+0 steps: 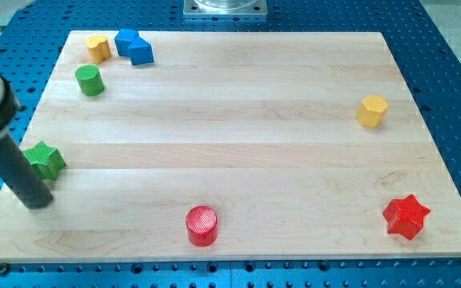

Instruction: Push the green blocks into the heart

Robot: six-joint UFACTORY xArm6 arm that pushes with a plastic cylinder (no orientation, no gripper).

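Note:
A green cylinder (90,80) stands near the board's top left. A green star (44,159) lies at the left edge, partly hidden by my rod. My tip (37,202) rests on the board just below and slightly left of the green star, close to it. A yellow block (98,48), which may be the heart, sits at the top left corner, above the green cylinder. The rod rises to the view's upper left.
A blue block (134,46) sits right of the yellow one at the top left. A yellow hexagon (372,110) is at the right. A red star (406,216) is at the bottom right. A red cylinder (202,225) is at the bottom centre.

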